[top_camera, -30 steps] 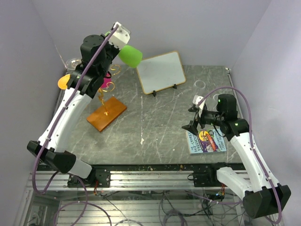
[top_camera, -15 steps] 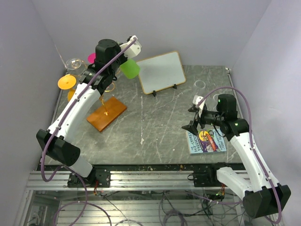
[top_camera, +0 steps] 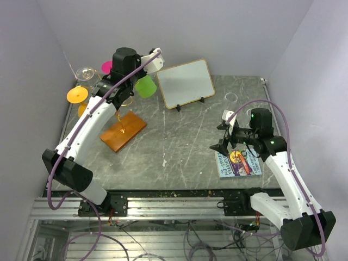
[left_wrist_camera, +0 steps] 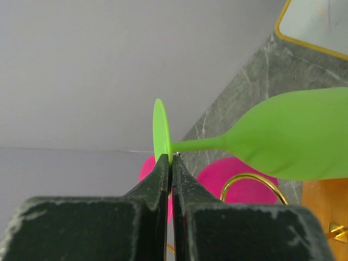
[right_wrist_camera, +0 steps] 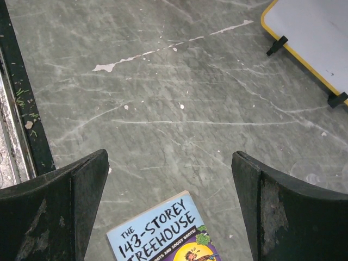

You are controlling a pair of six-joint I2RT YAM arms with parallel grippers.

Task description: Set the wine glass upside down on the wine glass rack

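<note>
Wine glass (left_wrist_camera: 293, 136) shifted slightly, stem in left claw (left_wrist_camera: 171, 159) (held sideways)

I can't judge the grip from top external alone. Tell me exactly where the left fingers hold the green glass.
Observer: In the left wrist view, the left fingers are shut on the green wine glass at its stem, right against the foot. The glass lies sideways, bowl to the right.
Operator: Report what shows under the bowl.
Observer: In that view a gold loop of the wine glass rack sits just under the bowl, with a pink shape behind it.
Operator: Check the right arm.
Observer: In the right wrist view, the right fingers are spread wide and empty over the table, just beyond a book titled "The 143-Storey Treehouse".
</note>
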